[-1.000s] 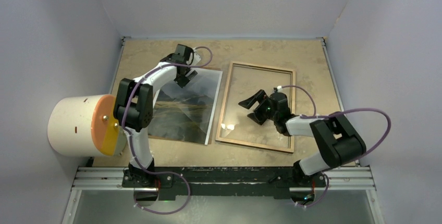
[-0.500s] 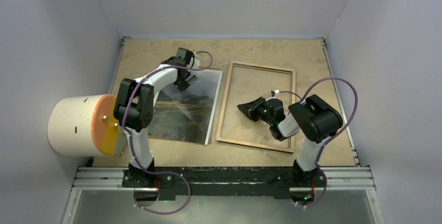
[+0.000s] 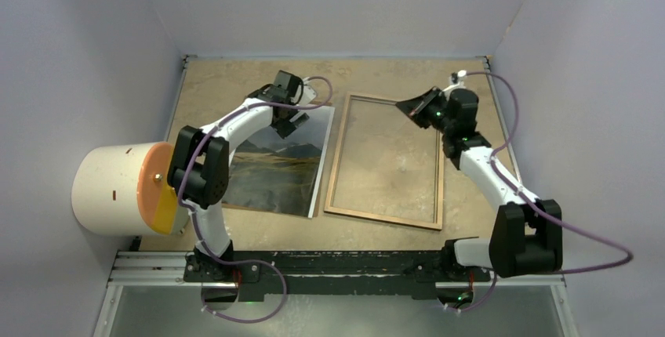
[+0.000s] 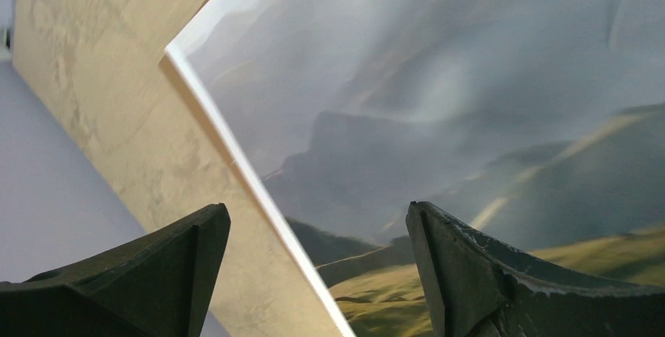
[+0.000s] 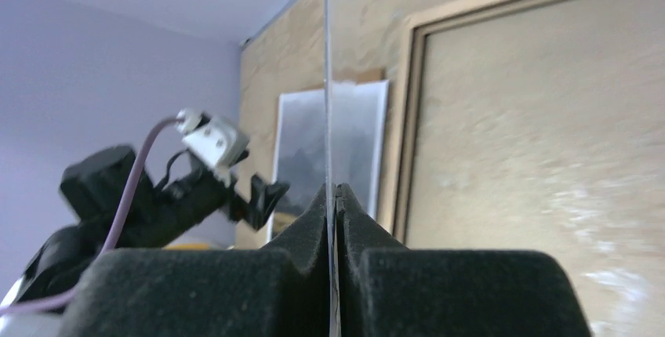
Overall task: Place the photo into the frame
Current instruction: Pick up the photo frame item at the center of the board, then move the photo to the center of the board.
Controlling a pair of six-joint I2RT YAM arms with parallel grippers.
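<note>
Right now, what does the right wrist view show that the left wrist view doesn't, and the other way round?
Only the right wrist view shows the frame with its wood-brown border, the left arm, and the right jaws shut with a thin edge-on line rising from between them; I cannot tell what that line is. Only the left wrist view shows the left jaws open, one over the table, the other over the photo, with its white edge running between them. Both show the photo and the table.

Photo left of frame, both on table.
</note>
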